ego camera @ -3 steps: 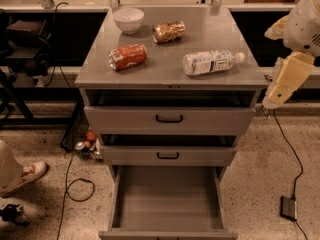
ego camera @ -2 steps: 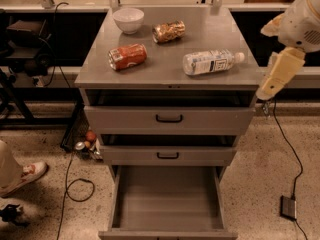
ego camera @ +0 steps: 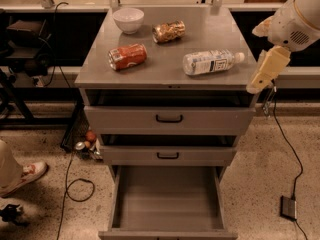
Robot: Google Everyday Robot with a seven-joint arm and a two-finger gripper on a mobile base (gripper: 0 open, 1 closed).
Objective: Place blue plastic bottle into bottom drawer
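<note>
1. Gripper. We locate the gripper (ego camera: 257, 84) at the right side of the view, hanging off the front-right corner of the cabinet top (ego camera: 200, 41), at the end of the white arm (ego camera: 295, 19). It points down and to the left. It is fully open. It touches no object, and it is apart from the bottle.

2. Task object. We find the blue plastic bottle (ego camera: 212, 62) lying on its side on the right half of the cabinet top, with its white cap towards the right edge. It is near the gripper but not in contact with it.

3. Target. The bottom drawer (ego camera: 167, 199) is pulled out towards the camera, and we see its plain grey interior. The bottle is not in it.

4. Other items. On the same top we note 3 objects: an orange-red can (ego camera: 128, 56) on its side at the left, a gold-brown can (ego camera: 169, 31) on its side behind the bottle, and a white bowl (ego camera: 128, 20) at the rear left. The top drawer (ego camera: 169, 119) and the middle drawer (ego camera: 167, 155) are each pulled out slightly.
</note>
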